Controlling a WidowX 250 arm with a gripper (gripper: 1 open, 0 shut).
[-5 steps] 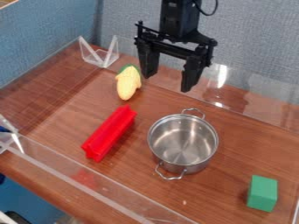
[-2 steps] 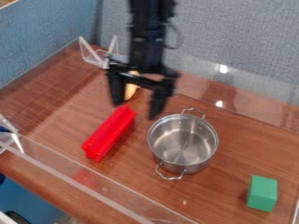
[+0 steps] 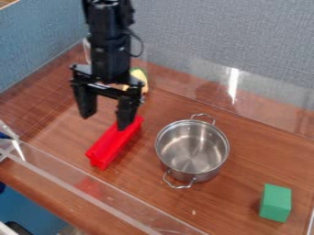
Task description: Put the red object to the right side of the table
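Note:
The red object (image 3: 110, 147), a long brick-like block, lies diagonally on the dark wood table (image 3: 245, 170), left of centre. My gripper (image 3: 105, 107) hangs open just above the block's far end, its two black fingers (image 3: 125, 112) pointing down and spread wide, nothing between them. The arm rises straight up behind it and hides most of the yellow toy corn cob (image 3: 140, 79).
A steel pot (image 3: 192, 150) with two handles stands right of the red block, near the table's middle. A small green cube (image 3: 276, 202) sits at the front right corner. Low clear acrylic walls (image 3: 73, 188) edge the tabletop.
My gripper has travelled from the back centre leftward and forward, coming down over the red block's far end. It stayed open. The block, pot and cube have not moved.

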